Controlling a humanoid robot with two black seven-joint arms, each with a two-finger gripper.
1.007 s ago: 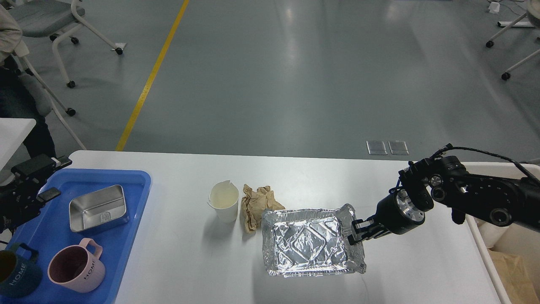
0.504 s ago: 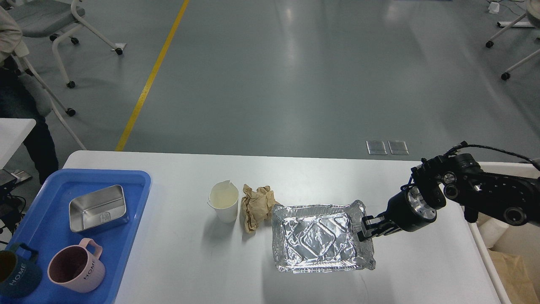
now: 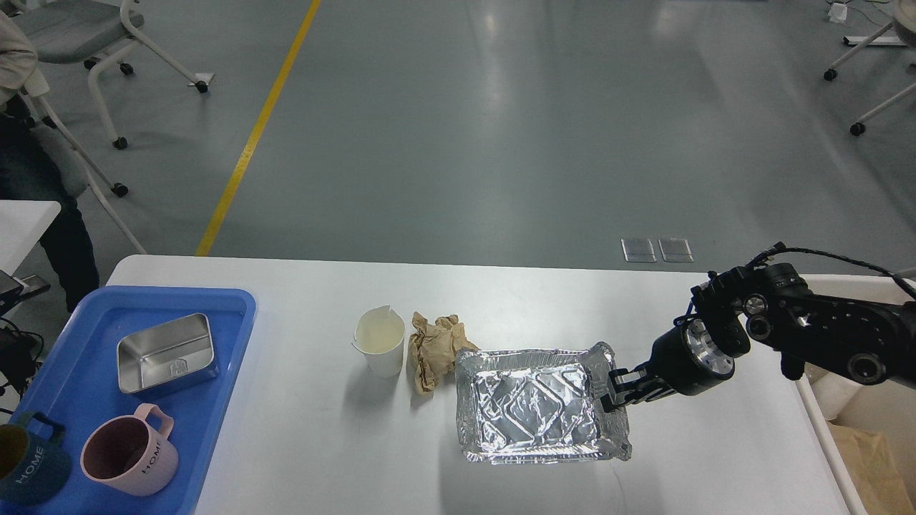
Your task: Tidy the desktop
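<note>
White desktop (image 3: pixel 501 300): near its right edge my right pincer (image 3: pixel 617 390) clamps the foil tray's (image 3: pixel 537 408) right rim.

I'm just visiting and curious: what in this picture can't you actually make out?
- Head view, left claw: mostly out of frame.
- Dark blue mug: cut off by the bottom-left edge.
- Beige bin: cut off by the right edge, contents mostly unseen.
- Right claw: its fingertips merge with the foil tray rim, so the grip is unclear.
</note>
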